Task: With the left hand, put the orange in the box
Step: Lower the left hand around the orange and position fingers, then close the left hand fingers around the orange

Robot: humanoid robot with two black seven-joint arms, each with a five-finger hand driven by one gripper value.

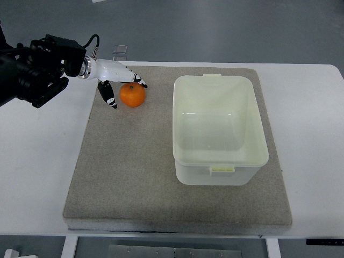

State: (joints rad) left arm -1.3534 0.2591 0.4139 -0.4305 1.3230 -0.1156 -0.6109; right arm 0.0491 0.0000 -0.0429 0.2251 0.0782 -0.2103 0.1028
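An orange (132, 95) lies on the grey mat (134, 172) near its far left corner. My left hand (121, 86) reaches in from the upper left, white with black fingertips. Its fingers are spread around the orange: some pass over the far side of the fruit, and one finger (108, 94) points down just left of it. The fingers are not closed on the fruit, which rests on the mat. A cream plastic box (219, 166) stands open and empty on the right half of the mat.
The mat lies on a white table (312, 134). A small clear object (120, 51) sits at the table's far edge behind my hand. The black forearm (32, 70) crosses the upper left corner.
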